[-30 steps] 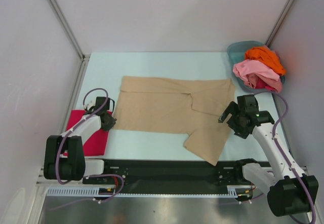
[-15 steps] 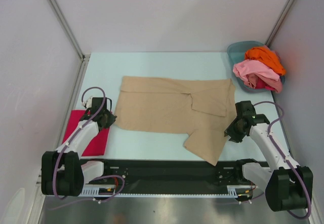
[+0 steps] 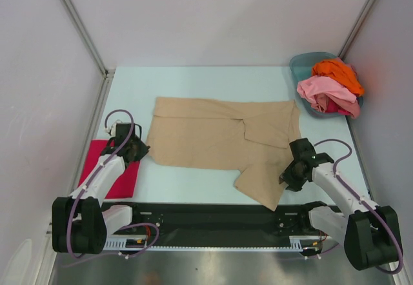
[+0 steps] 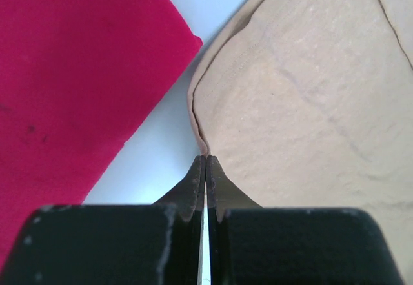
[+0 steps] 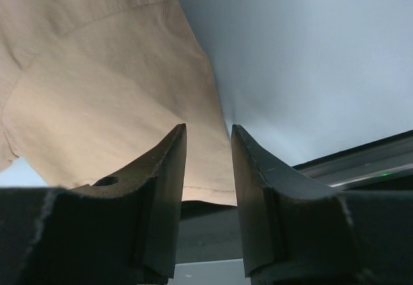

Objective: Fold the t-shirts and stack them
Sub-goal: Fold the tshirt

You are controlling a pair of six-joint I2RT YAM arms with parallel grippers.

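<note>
A large tan t-shirt (image 3: 213, 137) lies spread across the table, its lower right flap reaching the front rail. My left gripper (image 3: 140, 149) is shut on its near left corner; in the left wrist view the hem of the tan cloth (image 4: 310, 91) runs straight into the closed tips (image 4: 205, 161). A folded magenta-red t-shirt (image 3: 126, 182) lies under that arm (image 4: 71, 72). My right gripper (image 3: 286, 176) is low at the flap's right edge. Its jaws (image 5: 208, 133) stand apart, with the tan cloth (image 5: 110, 72) lying flat beyond the gap.
A teal basin (image 3: 298, 62) at the back right holds an orange t-shirt (image 3: 337, 72), a pink one (image 3: 326, 91) and a bit of red cloth (image 3: 335, 108). The black front rail (image 3: 206, 214) runs under the shirt's lower flap. White walls enclose the table.
My right gripper has dropped forward from beside the shirt's right side to the lower flap's edge, its jaws narrowing. My left gripper closed on the shirt's left corner.
</note>
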